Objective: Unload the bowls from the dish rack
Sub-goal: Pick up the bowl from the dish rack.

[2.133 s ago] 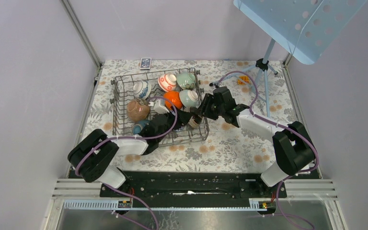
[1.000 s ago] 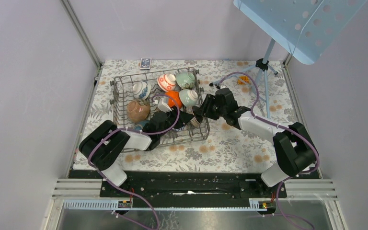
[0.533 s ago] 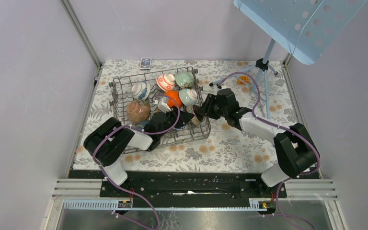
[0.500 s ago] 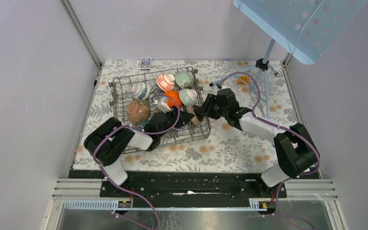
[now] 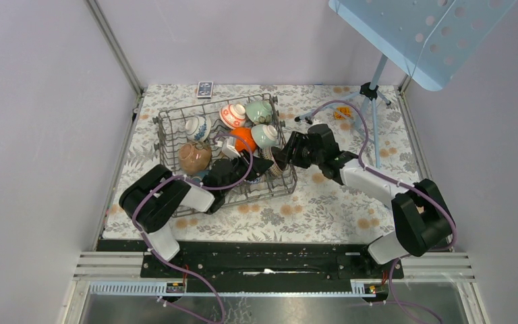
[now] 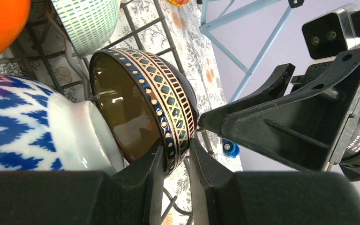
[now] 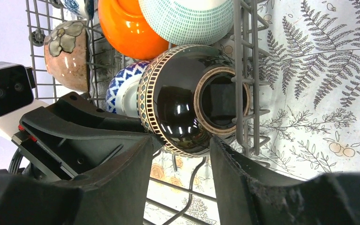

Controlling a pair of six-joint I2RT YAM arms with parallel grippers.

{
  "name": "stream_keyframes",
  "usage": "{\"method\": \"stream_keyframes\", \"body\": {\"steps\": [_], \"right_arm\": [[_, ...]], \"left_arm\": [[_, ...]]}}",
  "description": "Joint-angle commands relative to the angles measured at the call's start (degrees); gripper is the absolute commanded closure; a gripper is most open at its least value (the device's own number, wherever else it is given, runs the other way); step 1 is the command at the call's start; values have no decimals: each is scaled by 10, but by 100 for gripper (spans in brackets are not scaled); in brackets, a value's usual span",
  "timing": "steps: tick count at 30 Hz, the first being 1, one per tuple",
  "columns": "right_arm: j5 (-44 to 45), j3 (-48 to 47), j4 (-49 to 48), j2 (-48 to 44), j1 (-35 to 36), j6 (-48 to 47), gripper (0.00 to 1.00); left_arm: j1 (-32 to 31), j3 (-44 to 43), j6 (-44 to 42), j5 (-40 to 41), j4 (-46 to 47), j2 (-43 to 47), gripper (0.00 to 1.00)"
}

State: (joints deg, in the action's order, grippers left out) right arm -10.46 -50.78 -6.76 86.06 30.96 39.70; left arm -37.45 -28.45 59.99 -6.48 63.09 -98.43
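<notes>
The grey wire dish rack (image 5: 168, 125) holds several bowls. A black bowl with a patterned rim (image 6: 168, 93) lies on its side at the rack's near right corner (image 5: 278, 166). My left gripper (image 6: 176, 154) is shut on its rim, one finger inside and one outside. It also shows in the top view (image 5: 264, 169). My right gripper (image 7: 180, 140) is open just outside the rack wall, with its fingers either side of the black bowl's underside (image 7: 183, 112). It also shows in the top view (image 5: 285, 156). A blue-and-white bowl (image 6: 23, 122) presses against the black bowl's inside.
Also in the rack are an orange bowl (image 5: 244, 140), a green mesh-pattern bowl (image 5: 265, 135), a brown bowl (image 5: 194, 156) and three more at the back. A tripod stand (image 5: 374, 88) with a blue perforated panel (image 5: 418, 34) stands at the back right. A small card (image 5: 204, 88) lies behind the rack.
The left gripper has closed on the black bowl's rim. The rack has turned slightly. The right gripper has opened slightly.
</notes>
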Motion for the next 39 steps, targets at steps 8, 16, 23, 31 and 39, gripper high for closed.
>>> {"method": "stream_keyframes", "body": {"steps": [8,16,23,31,39], "right_arm": [[5,0,22,-50,-1,-22,41],[7,7,21,-61,-8,-22,41],[3,11,20,-62,-8,-17,41],[-1,13,21,-79,-13,-14,41],[-15,20,18,-93,-20,-8,41]], "left_arm": [[5,7,-7,-29,73,37,100],[8,12,-9,-33,66,47,100],[9,9,2,-46,79,45,100],[15,6,16,-61,79,66,100],[30,10,36,-74,87,78,100]]}}
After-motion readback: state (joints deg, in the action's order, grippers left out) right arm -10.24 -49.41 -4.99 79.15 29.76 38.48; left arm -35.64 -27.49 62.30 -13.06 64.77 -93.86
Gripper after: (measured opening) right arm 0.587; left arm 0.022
